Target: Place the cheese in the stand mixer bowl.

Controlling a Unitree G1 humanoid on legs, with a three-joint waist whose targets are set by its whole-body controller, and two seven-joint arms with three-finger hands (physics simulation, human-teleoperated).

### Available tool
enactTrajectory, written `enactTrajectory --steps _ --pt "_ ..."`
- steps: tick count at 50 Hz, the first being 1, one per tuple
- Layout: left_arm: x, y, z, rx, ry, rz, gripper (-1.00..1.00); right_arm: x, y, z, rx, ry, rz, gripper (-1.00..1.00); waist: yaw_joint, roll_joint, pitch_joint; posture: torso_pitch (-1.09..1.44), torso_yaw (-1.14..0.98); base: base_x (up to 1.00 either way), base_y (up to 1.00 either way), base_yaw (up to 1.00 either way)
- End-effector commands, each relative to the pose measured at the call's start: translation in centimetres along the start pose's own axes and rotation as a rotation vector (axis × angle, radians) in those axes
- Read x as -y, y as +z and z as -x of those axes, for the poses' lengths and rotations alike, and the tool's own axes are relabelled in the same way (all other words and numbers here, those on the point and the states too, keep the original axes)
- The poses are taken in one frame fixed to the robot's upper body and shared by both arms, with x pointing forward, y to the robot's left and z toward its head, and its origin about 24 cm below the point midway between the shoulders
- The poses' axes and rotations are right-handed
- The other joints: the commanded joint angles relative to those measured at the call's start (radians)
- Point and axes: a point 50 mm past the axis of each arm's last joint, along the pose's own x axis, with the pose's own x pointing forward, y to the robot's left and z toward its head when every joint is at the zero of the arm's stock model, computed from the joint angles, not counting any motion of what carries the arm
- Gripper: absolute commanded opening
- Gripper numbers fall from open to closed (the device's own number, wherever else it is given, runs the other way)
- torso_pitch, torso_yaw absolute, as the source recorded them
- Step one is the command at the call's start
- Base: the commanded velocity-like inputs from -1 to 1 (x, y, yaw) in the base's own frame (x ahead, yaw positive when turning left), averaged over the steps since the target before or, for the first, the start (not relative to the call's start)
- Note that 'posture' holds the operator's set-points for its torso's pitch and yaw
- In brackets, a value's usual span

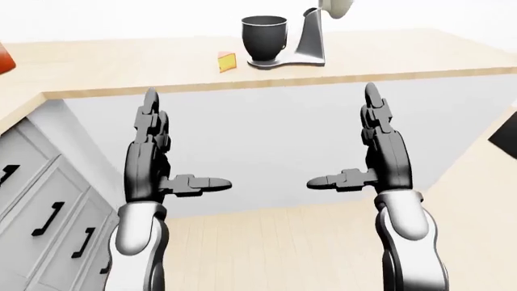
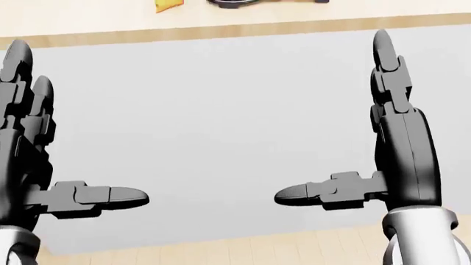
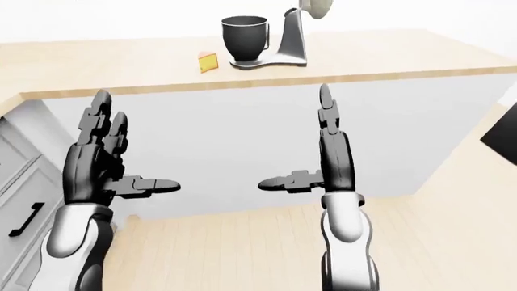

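- Well, we have both arms raised ahead of us, and neither holds anything: our black three-finger left hand (image 1: 153, 159) stands spread, two fingers pointing up and the thumb stuck out sideways toward the middle of the left-eye view.
- Our black three-finger right hand (image 1: 380, 159) mirrors it, fingers upright, thumb pointing inward, nothing in its grasp.
- Between the two thumbs lies an open gap with only the pale grey side panel of the island (image 1: 274, 139) behind it (flat, no handles that we can see).
- Along the panel's top runs the edge of the light wooden countertop (image 1: 121, 66), crossing the left-eye view above both sets of fingertips.
- On that countertop, near the top middle of the left-eye view, sits the small yellow-orange wedge of cheese (image 1: 227, 62), apart from both hands.
- Just to the right of the cheese stands the dark grey stand mixer bowl (image 1: 264, 39), upright, on the base of the silver stand mixer (image 1: 310, 40), whose head is cut off by the top edge.
- At the left of the left-eye view, the countertop turns a corner above white cabinet drawers with black bar handles (image 1: 48, 218).
- Below the panel's lower edge, pale wooden plank floor (image 1: 283, 242) spreads open around our forearms.
- A red object (image 1: 5, 59) is clipped by the left border; we cannot tell what it is.
- A dark shape (image 1: 505, 132) at the right border is likewise too cropped to identify.
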Motion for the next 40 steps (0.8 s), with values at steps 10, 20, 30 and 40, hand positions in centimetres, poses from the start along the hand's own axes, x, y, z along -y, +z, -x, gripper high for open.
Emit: enactTrajectory --steps 10,20,30,40 --pt "0.19 1.56 -0.14 0.082 -0.011 0.002 1.0 0.49 1.61 -0.05 0.079 -0.029 0.009 1.0 -0.011 -0.07 -0.012 0.0 0.0 0.1 0.0 0.0" --pt "0.19 1.53 -0.07 0.083 -0.01 0.001 1.0 0.54 1.61 -0.06 0.08 -0.029 0.009 1.0 -0.012 0.049 -0.02 0.0 0.0 0.1 0.0 0.0" --pt "0.17 1.61 -0.04 0.084 -0.009 0.001 1.0 0.63 1.49 -0.11 0.077 -0.032 0.013 1.0 -0.001 -0.048 -0.012 0.0 0.0 0.1 0.0 0.0" --pt "0.21 1.66 -0.12 0.087 -0.011 -0.001 1.0 0.41 1.68 0.06 0.079 -0.031 0.016 1.0 -0.011 -0.031 -0.004 0.0 0.0 0.11 0.0 0.0"
